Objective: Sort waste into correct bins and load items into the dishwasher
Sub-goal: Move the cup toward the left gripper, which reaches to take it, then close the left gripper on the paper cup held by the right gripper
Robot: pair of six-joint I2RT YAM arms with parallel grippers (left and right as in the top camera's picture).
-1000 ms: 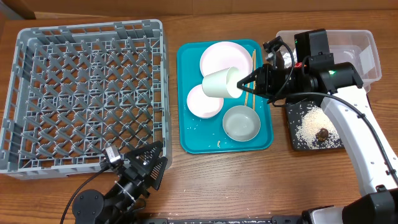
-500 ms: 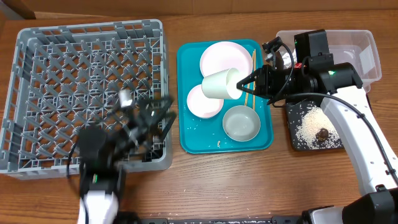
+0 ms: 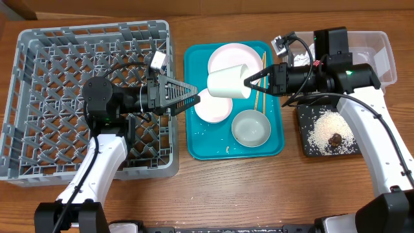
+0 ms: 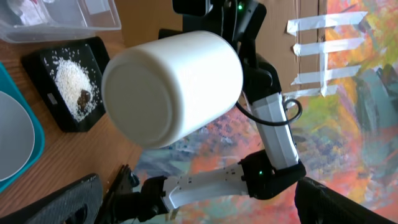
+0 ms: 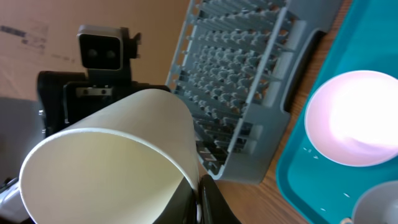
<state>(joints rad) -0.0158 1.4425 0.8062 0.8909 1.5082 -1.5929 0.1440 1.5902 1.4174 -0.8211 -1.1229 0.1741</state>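
Observation:
My right gripper (image 3: 250,81) is shut on the rim of a small white cup (image 3: 226,81) and holds it on its side above the teal tray. In the right wrist view the fingers (image 5: 199,196) pinch the cup wall (image 5: 112,162). My left gripper (image 3: 193,102) is open and empty at the right edge of the grey dish rack (image 3: 39,97), pointing at the cup and a little short of it. The left wrist view shows the cup's base (image 4: 168,93) above my spread fingers (image 4: 205,205). A large plate (image 3: 228,57), small plate (image 3: 210,110), bowl (image 3: 251,127) and chopsticks (image 3: 261,97) lie in the tray.
The teal tray (image 3: 193,145) lies between the rack and the black tray (image 3: 307,145), which holds rice (image 3: 323,129) and a brown lump (image 3: 335,138). The clear tub (image 3: 381,52) stands at the back right, partly under my right arm. The wrapper is not clearly seen.
My left arm swung from the table's front edge up over the rack, and its gripper now points at the cup. My right gripper moved the cup slightly up.

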